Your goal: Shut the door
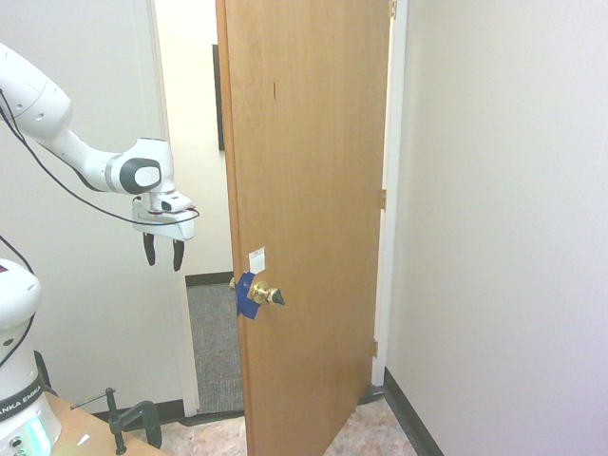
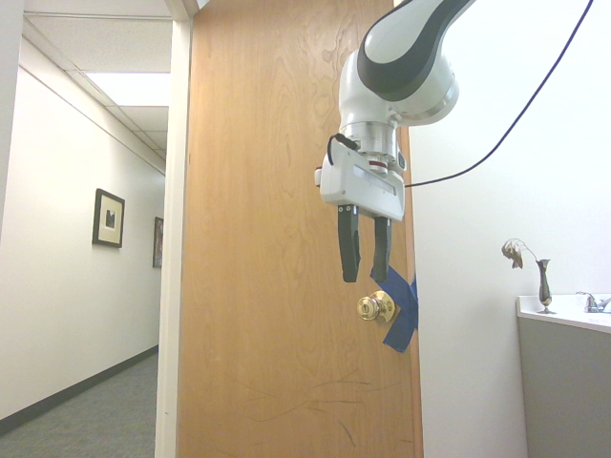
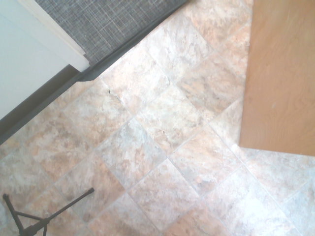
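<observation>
The door (image 1: 309, 209) is being seen ajar, its panel occupying the middle of the first exterior frame, with hinges (image 1: 383, 199) along its right edge. Hallway carpet (image 1: 215, 342) is being exposed through the gap at its left.

The gripper (image 1: 163, 255) is being held at left-center of that frame, left of the door edge and slightly above the knob (image 1: 266, 294); its two dark fingers are being kept apart, pointing down, with nothing between them. In the second exterior frame it is being displayed right of center, in front of the door as seen from there, its tips just above the knob on that side. Contact with the door cannot be determined from that frame.

Blue tape (image 1: 247, 295) is being shown wrapped around the door edge beside the knob, a white sticker (image 1: 257, 260) just above. At right in the second exterior frame, a vase (image 2: 544, 286) with a drooping dried stem is being supported on a white counter (image 2: 563, 313). In the wrist frame, floor tiles (image 3: 162, 142) are being recorded, the door at upper right.
</observation>
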Motion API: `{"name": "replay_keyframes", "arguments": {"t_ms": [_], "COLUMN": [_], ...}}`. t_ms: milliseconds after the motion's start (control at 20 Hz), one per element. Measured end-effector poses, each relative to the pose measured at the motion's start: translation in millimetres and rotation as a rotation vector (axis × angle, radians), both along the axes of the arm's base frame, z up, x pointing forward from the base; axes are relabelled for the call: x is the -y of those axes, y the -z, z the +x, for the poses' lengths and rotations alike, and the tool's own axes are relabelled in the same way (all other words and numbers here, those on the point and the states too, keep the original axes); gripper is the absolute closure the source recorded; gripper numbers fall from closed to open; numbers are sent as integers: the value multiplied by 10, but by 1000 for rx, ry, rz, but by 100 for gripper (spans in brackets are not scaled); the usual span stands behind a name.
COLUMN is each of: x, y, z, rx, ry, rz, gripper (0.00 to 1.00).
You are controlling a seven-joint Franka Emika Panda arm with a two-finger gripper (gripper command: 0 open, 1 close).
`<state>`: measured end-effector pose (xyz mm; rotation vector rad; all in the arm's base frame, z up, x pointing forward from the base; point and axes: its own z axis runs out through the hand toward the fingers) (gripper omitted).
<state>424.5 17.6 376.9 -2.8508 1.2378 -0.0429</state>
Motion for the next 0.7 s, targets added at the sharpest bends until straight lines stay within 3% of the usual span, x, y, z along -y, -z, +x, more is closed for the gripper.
{"name": "replay_keyframes", "arguments": {"t_ms": [300, 700], "x": [35, 437], "y": [-175, -1032], "z": [-46, -743], "rx": [48, 144], "ry": [31, 208], "rz": [0, -8], "gripper": [0, 0]}}
